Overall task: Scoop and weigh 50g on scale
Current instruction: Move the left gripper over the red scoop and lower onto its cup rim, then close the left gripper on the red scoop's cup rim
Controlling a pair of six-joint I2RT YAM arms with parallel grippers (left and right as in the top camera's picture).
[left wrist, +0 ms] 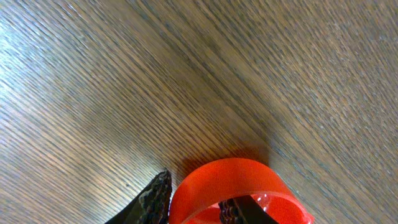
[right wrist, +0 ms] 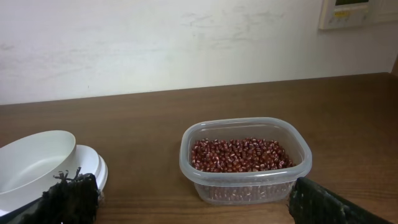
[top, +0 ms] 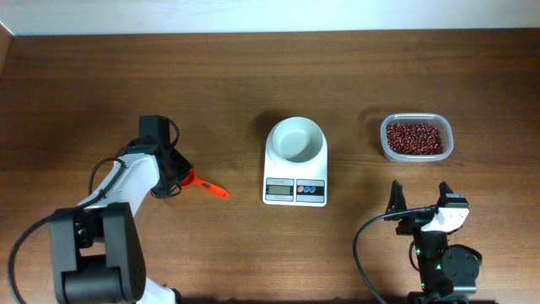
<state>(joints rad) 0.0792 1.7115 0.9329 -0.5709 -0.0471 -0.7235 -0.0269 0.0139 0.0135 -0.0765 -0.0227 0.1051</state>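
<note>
Digits on the scale are too small to read. Left of the scale, the left gripper hides the bowl of the orange scoop.

Worktop: one, brown wood.
Scale: one, white.
Bowl: one, on the scale.
Display: one.
Buttons: three.
Tub: one, clear plastic.
Beans: one loose heap in the tub, grains too many to count.
Scoop: one, orange.
Arms: two.
Hands: two, namely left hand and right hand.
</note>
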